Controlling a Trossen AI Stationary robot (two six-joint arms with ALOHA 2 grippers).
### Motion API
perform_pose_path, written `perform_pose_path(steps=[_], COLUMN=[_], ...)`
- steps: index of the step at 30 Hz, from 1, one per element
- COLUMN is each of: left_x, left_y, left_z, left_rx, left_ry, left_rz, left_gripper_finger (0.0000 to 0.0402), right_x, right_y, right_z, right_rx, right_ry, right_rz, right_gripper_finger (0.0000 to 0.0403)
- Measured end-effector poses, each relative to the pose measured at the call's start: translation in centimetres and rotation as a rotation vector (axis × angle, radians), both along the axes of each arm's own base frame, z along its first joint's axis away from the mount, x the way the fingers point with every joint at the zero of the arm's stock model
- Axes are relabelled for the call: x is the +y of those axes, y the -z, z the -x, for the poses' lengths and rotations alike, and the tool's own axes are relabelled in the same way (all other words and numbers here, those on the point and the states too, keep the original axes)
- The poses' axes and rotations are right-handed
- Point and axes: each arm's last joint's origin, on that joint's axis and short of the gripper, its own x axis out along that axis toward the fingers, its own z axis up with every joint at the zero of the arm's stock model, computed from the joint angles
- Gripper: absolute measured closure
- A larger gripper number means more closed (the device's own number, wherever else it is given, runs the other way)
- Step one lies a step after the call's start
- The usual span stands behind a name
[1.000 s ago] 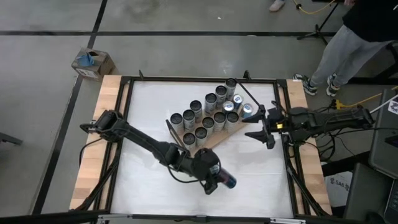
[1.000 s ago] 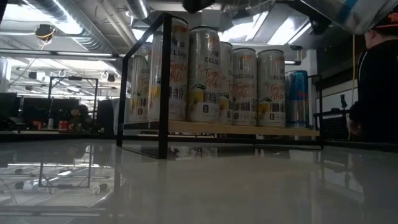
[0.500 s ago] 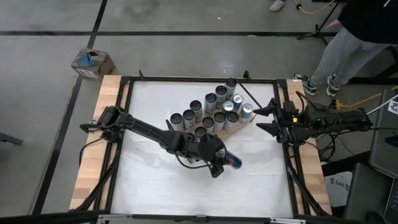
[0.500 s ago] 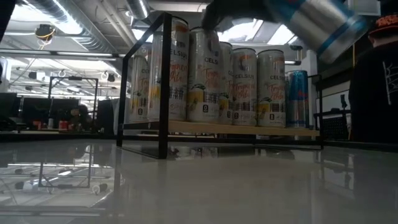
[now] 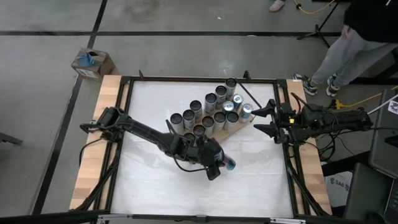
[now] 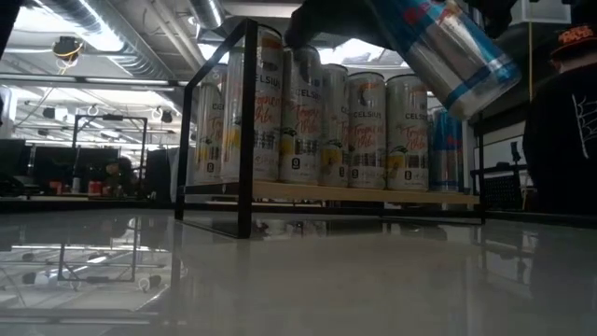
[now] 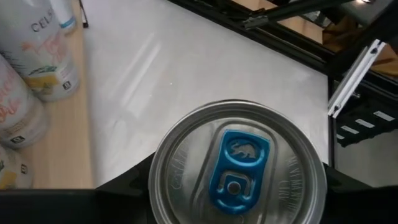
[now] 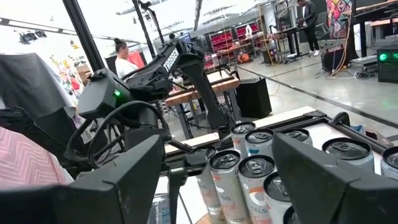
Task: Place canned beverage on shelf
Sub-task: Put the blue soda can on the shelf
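A silver can point(image 6: 450, 49) with a blue band and a blue tab point(image 7: 238, 163) hangs tilted in the air, my left gripper point(image 5: 214, 165) shut on it, just near of the shelf. The shelf point(image 5: 234, 129) is a wood board on a black frame point(image 6: 248, 131). It lies slantwise mid-table, and several tall cans point(image 5: 205, 118) stand upright on it. My right gripper point(image 5: 265, 118) stands open at the shelf's right end, looking level over the can tops point(image 8: 252, 167), with nothing between its fingers. My left gripper pinches the can's round wall point(image 7: 159, 180) between its two fingers point(image 7: 127, 191), one on either side. The fingers slant down from the table's left and lie along the can. Its top faces back at the wrist and its blue lower end point(image 5: 229, 163) sticks out beyond them. The can is lifted clear, tilted.
Bare white tabletop point(image 5: 155, 186) lies near and left of the shelf. A black rail frame point(image 5: 292, 174) rings the table. A person point(image 5: 357, 37) stands beyond the far right corner. A cardboard box point(image 5: 93, 62) sits on the floor at the far left.
My left gripper has carried the can toward the table's far edge, closer to the shelf, and has rolled, so the can now shows lower and more tilted in the low view. My right gripper has drawn back a little toward the table's right edge.
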Motion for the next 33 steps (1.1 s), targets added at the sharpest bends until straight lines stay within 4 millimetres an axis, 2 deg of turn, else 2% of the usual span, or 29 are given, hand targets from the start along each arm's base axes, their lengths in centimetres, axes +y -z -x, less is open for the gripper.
perform_pose_path(steps=[9,19,26,33], left_x=[-1.6,-5.0,-6.2,-6.4], left_y=[-0.6,-0.3,1.5,2.4], left_z=[0.0,1.5,1.8,2.1], left_rx=[-0.080,-0.046,0.030,0.101], left_ry=[0.028,0.117,0.140,0.159], left_rz=[0.024,0.029,-0.007,-0.034], left_gripper_finger=[0.0189,0.0189,0.0189,0.0189], right_x=[0.0,0.1,0.1,0.1], right_y=[0.2,0.6,0.6,0.8], right_z=[-0.2,-0.2,-0.2,-0.2], right_rx=[0.015,0.064,0.065,0.078], right_ry=[0.000,-0.007,-0.008,-0.008], right_rz=[0.002,0.010,0.010,0.012], right_gripper_finger=[0.0109,0.0109,0.0109,0.0109])
